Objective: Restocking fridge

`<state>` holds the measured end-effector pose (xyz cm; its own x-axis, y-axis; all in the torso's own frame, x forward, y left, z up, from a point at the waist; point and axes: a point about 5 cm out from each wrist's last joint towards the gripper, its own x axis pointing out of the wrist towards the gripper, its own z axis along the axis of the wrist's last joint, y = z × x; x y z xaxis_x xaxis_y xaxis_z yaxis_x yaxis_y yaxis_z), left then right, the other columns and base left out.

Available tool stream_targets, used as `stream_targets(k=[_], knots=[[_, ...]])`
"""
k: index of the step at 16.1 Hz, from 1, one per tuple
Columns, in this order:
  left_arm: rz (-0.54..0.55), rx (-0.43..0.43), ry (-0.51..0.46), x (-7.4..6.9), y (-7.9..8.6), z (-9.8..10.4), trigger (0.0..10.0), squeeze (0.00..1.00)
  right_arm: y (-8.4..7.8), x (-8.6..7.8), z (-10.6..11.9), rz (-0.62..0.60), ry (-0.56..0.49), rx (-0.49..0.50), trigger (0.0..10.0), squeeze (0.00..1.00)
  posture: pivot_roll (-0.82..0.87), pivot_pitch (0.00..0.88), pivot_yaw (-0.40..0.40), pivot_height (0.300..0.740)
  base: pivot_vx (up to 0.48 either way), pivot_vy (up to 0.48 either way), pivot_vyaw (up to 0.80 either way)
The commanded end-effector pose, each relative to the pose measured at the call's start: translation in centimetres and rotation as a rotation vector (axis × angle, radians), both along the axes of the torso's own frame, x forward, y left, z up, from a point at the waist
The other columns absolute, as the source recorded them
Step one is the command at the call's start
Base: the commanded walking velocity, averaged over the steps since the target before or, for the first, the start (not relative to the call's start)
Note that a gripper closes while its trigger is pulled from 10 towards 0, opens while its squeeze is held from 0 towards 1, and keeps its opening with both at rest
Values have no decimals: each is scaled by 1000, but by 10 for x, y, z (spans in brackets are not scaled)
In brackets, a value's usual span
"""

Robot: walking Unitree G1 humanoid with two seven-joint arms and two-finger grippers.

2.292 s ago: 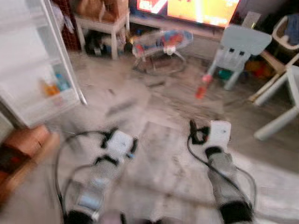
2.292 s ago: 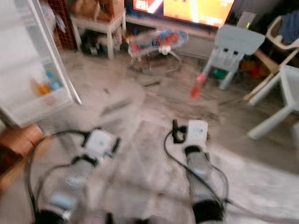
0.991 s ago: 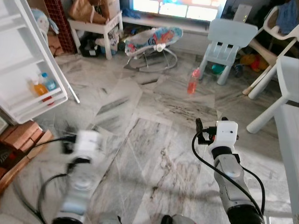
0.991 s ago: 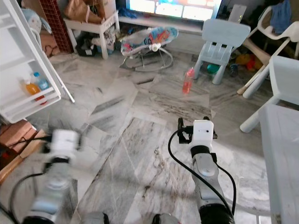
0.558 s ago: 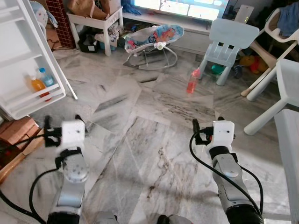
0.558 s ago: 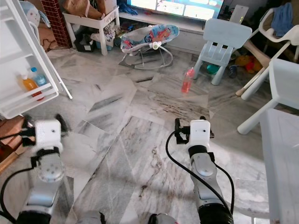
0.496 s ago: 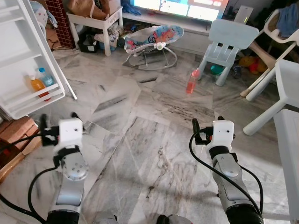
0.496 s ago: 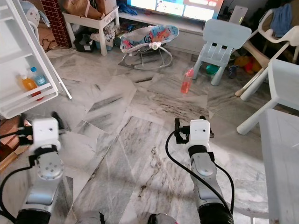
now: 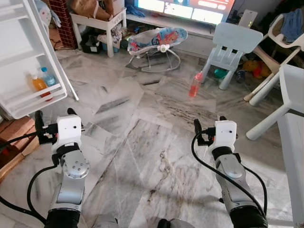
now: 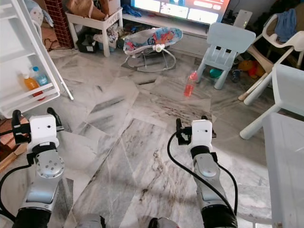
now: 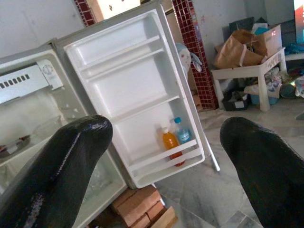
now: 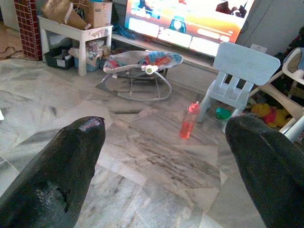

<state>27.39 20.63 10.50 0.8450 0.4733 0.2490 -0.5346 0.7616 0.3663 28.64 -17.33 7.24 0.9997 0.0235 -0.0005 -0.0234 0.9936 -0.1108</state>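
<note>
On the marble floor ahead, well apart from both arms, stands the red bottle (image 10: pixel 189 84), upright, beside the pale blue chair (image 10: pixel 224 42). Restocking is judged barely begun: the bottle remains to be fetched and carried across. The fridge door (image 9: pixel 28 57) stands open at the left; its moulded white plastic shelf holds an orange bottle (image 9: pixel 37 83) and a blue-capped bottle (image 9: pixel 48 76). The left end effector (image 11: pixel 175 156) faces the fridge, fingers spread and empty. The right end effector (image 12: pixel 161 156) faces the red bottle, likewise spread and empty. The bottle looks translucent, slim and cylindrical; the floor is glossy and veined.
</note>
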Motion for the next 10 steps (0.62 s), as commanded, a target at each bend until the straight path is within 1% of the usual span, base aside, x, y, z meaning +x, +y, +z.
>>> stream_targets(k=[1,6,7,8,9,10], knots=[[-14,6,1,2,-4,0,10000,0,-2,-1,-4,-1,26,-5,10000,0,127,46,-89,740,0,0,0],[-23,15,6,2,-4,-1,10000,0,-1,0,-4,-1,24,-5,10000,0,130,46,-89,740,0,0,0],[-44,7,15,3,-6,-3,10000,0,-1,0,-4,-1,24,-5,10000,0,130,46,-88,740,0,0,0],[-166,-100,53,3,-17,-11,10000,0,-2,-1,-4,-1,26,-4,10000,0,131,47,-89,740,0,0,0],[-227,-141,62,1,-23,-14,10000,0,-2,-1,-5,-1,28,-5,10000,0,128,48,-89,740,0,0,0],[-301,-157,78,-2,-31,-18,10000,0,-1,-3,-6,2,32,-5,10000,0,127,50,-89,740,0,0,0]])
